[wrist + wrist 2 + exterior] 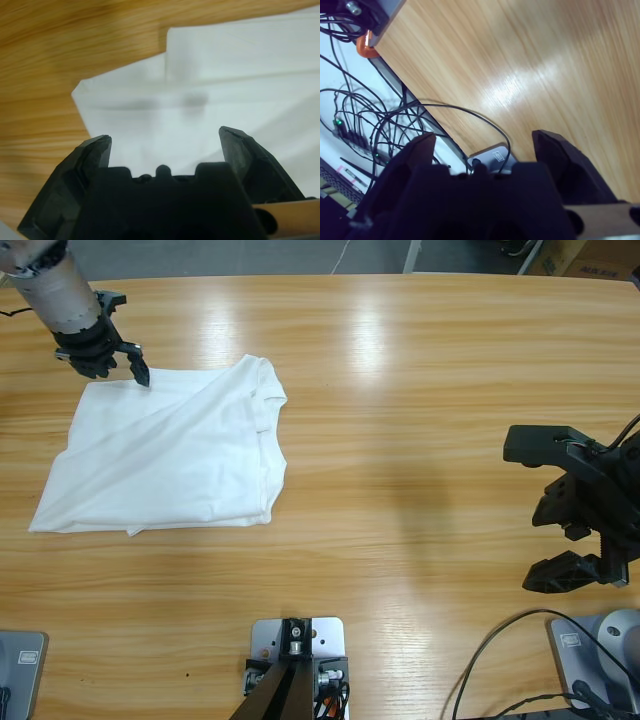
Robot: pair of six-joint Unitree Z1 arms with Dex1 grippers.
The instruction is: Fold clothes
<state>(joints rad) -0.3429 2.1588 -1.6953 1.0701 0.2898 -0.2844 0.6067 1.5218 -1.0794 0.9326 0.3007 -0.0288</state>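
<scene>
- The left tool point(112, 358) comes in from the upper left corner of the high view and hangs at the far left corner of the T-shirt point(170, 450). One black tip points down at the cloth's edge there; whether it touches cannot be told.
- In the left wrist view the left tool's point(165, 142) two black jaws stand apart, with nothing between them. White cloth point(225, 90) fills the space ahead of them, and a corner of it juts out over the bare wood on the left.
- The T-shirt lies flat on the left part of the worktop point(400, 390), partly folded. One layer is turned over the body, so a long diagonal crease runs from the lower left up toward the neck.
- The round neck opening point(262, 390) sits at the shirt's right side, near its far edge. The lower left corner of the cloth tapers to a point close to the left rim of the high view.
- The middle of the worktop is plain wood with bright light patches on it.
- The right tool point(562, 520) hangs over the right end of the worktop, well apart from the T-shirt. Its jaws are spread wide and hold nothing.
- The right wrist view looks along the right tool point(482, 145) over the worktop's edge, where a grey plate point(490, 156) and a tangle of black cables point(365, 125) show beyond it.
</scene>
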